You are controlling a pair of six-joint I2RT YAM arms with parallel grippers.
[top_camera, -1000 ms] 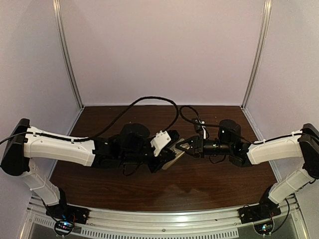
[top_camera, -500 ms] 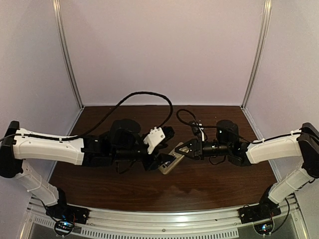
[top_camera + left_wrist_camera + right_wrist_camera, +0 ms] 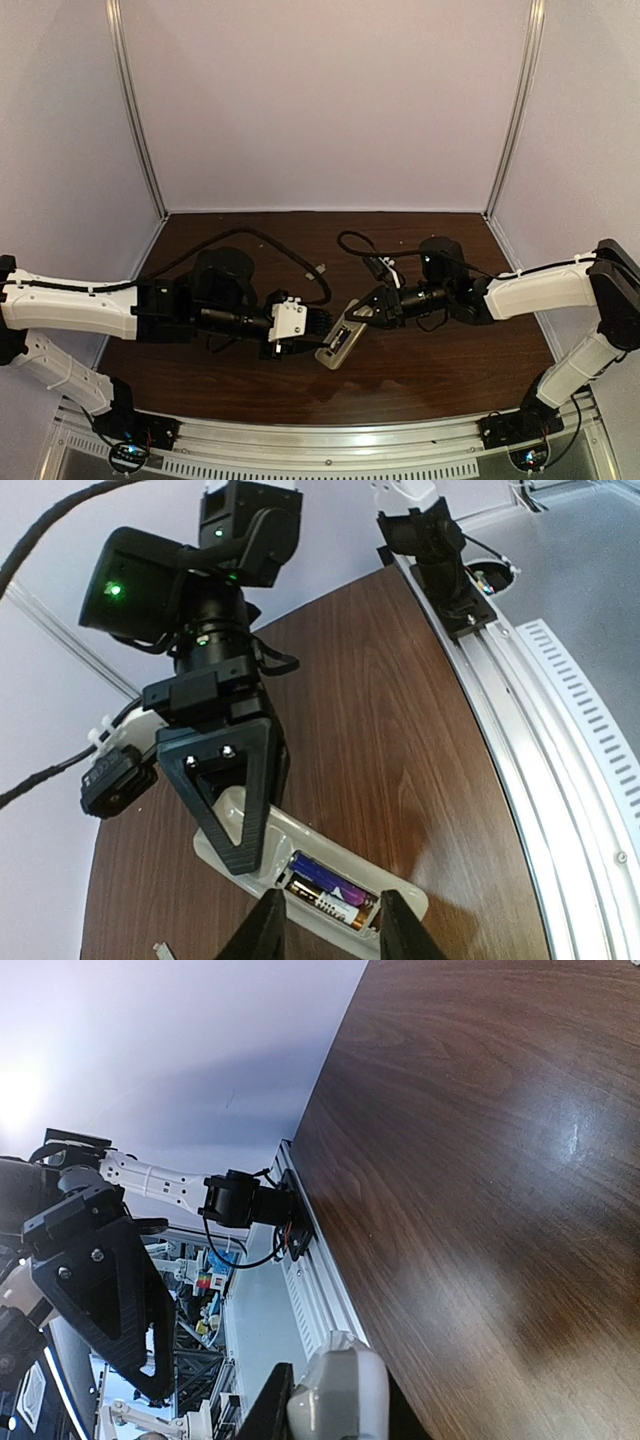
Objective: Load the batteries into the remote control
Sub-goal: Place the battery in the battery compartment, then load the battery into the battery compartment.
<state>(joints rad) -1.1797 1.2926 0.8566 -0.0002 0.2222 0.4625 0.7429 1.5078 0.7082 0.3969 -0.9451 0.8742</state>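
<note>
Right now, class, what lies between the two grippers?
The remote control bridges them. The right gripper clamps one end; the two batteries seated in its open back show between the fingers of the left gripper. The left wrist view shows this best.

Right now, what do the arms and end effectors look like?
Left arm, right arm: white shells, black joints. Left end effector, right end effector: black, with triangular fingers. Black cables run off both wrists, and there are green LEDs on the right.
</note>
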